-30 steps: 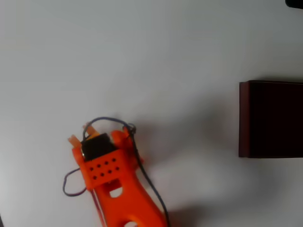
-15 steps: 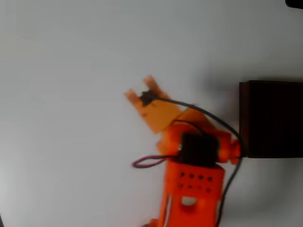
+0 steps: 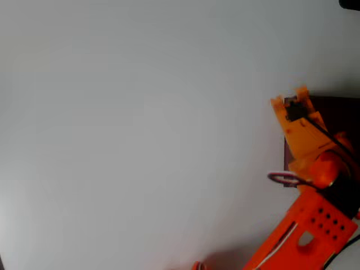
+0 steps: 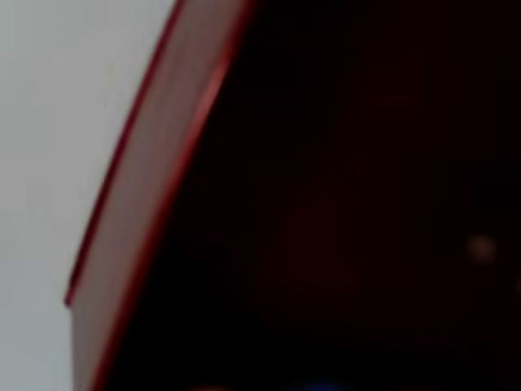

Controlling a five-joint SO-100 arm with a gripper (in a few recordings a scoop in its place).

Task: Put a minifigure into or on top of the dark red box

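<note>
The dark red box (image 3: 337, 115) lies at the right edge of the overhead view, partly covered by my orange arm. My gripper (image 3: 289, 97) hangs over the box's upper left corner, its tips pointing up-left. In the wrist view the box's maroon wall (image 4: 138, 220) runs diagonally, with its near-black inside to the right. A thin blue sliver of the minifigure (image 4: 317, 386) shows at the bottom edge of the wrist view, between my jaws, above the box's inside. The rest of the figure is hidden.
The white table (image 3: 140, 140) stretches left of the box with nothing on it. A black object (image 3: 350, 3) pokes in at the top right corner. My arm's cables (image 3: 284, 179) loop out beside the box's left wall.
My arm has swung from the table's lower left, across the middle, to the right. The gripper now sits over the box's corner instead of over bare table.
</note>
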